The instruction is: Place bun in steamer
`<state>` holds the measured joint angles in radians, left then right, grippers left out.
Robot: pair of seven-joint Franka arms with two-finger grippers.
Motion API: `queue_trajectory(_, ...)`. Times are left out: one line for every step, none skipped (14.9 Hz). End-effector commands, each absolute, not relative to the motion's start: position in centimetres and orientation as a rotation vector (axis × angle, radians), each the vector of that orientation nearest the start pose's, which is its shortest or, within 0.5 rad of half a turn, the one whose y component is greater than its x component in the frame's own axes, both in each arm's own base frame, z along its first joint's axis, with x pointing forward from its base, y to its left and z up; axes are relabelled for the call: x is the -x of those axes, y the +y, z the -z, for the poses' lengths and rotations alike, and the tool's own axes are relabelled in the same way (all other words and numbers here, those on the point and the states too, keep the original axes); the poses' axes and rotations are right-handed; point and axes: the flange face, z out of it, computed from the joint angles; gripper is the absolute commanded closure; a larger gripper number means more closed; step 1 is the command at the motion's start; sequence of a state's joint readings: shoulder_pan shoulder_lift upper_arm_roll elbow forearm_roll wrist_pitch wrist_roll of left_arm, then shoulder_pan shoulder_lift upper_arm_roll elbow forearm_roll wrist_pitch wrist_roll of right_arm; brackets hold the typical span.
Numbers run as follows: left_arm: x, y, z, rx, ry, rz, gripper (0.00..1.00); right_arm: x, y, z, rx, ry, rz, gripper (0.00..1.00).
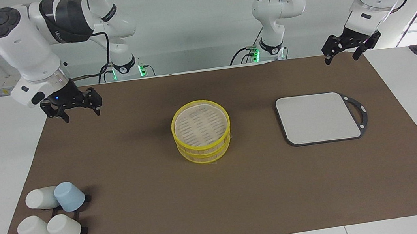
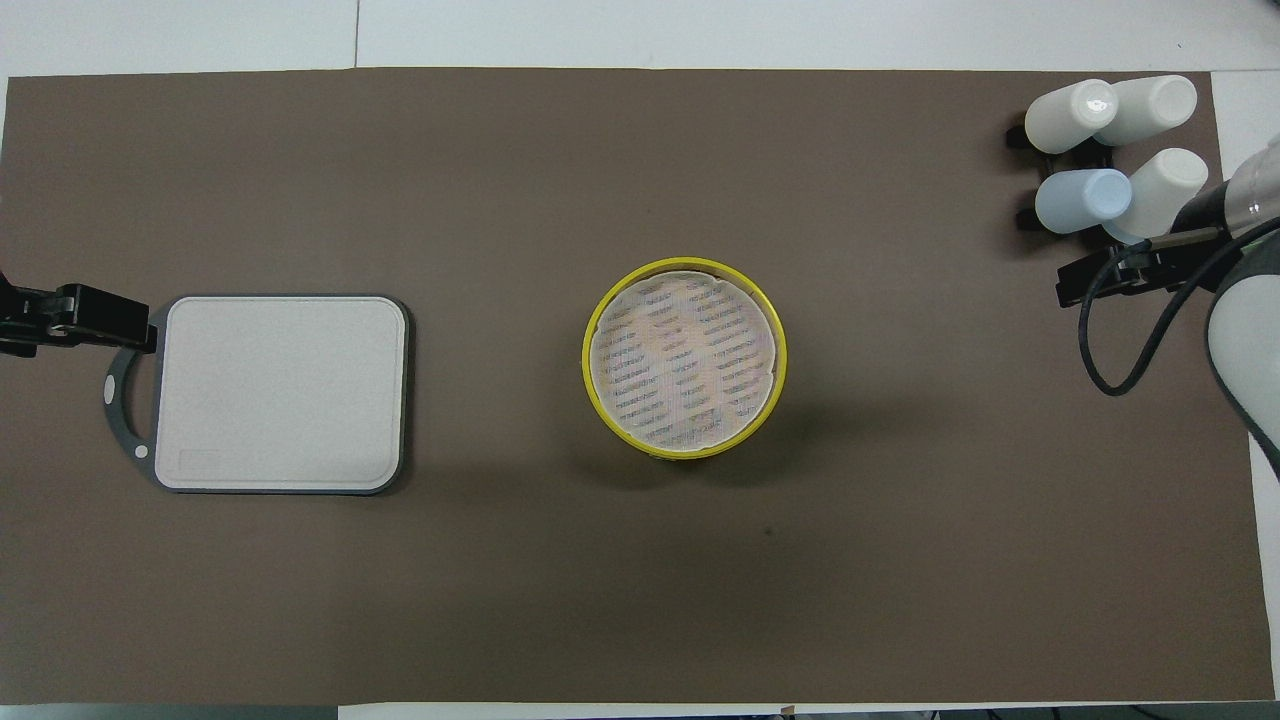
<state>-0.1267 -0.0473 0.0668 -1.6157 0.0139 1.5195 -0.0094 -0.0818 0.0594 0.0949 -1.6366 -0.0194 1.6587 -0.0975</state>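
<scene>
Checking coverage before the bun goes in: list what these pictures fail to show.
- Bun: seen in neither view; nothing shows where it is.
- Steamer: a pale lid covers the top, hiding the inside in both views.
- Right gripper: in the overhead view a cable partly covers its fingers.
- Left gripper: cut off by the overhead view's edge.
</scene>
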Motion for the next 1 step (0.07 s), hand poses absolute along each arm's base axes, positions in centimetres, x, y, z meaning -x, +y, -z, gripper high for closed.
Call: queue_trajectory(-52.87, -3.08, -62.85, 3.132, 0.096, -0.062, 0.00, -57.02, 0.22, -56.75, 3.142, -0.188, -0.049, 0.00)
